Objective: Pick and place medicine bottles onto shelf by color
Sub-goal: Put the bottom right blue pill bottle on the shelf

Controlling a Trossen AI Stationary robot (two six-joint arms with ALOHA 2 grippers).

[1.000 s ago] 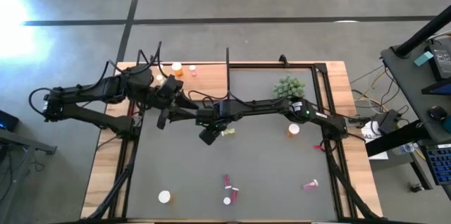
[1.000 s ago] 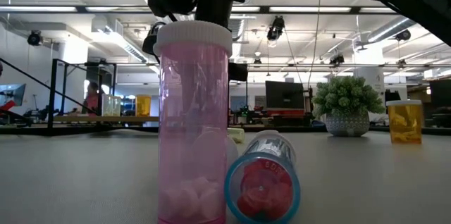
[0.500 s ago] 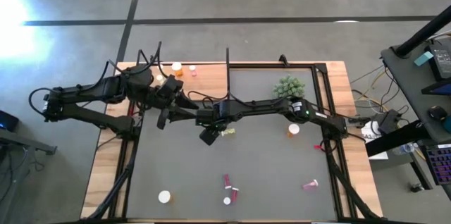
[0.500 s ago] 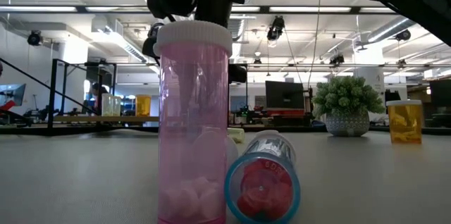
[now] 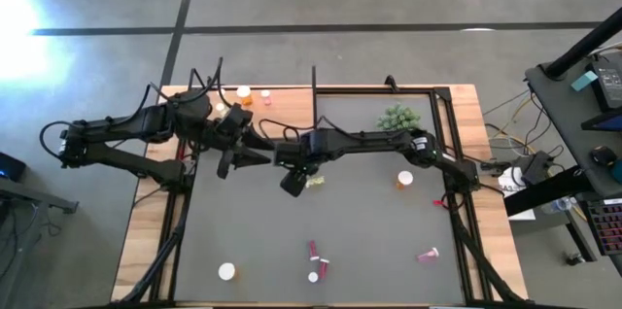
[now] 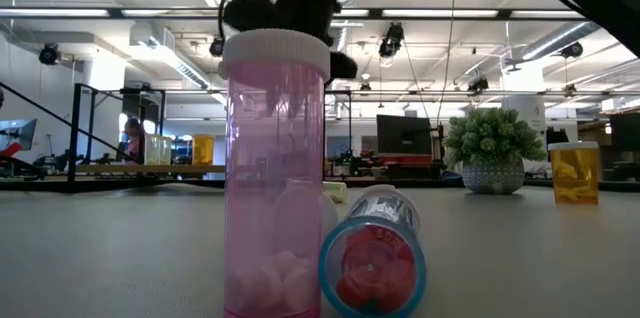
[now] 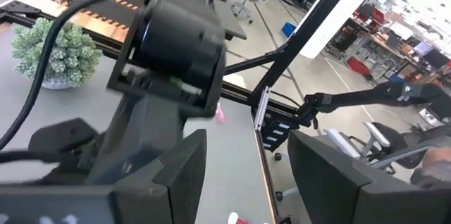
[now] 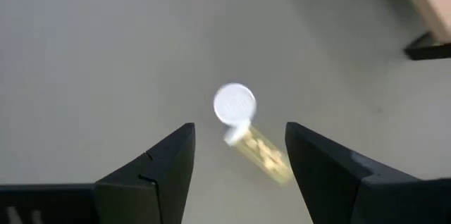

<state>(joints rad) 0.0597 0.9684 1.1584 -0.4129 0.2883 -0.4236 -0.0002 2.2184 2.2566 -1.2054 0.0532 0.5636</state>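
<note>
Grey matting (image 5: 369,241) covered the table inside its wooden rim (image 5: 151,192), and behind it stretched a bright workshop of ceiling lights, monitors and benches, with a person (image 6: 131,139) seated far back. A small green plant (image 5: 398,119) stood toward the far side. Medicine bottles lay scattered: an orange one (image 5: 405,179) upright, a tall pink one (image 6: 274,173) standing beside a toppled red one (image 6: 373,263), another pink one (image 5: 428,253) lying apart, a white-capped one (image 5: 226,271) near the front. The right gripper (image 5: 293,184) reached across to mid-table, its fingers (image 8: 151,164) spread wide and holding nothing, poised over a yellowish bottle (image 8: 248,134) lying on its side. The left gripper (image 5: 230,160) hung close by, jaws parted and empty.
</note>
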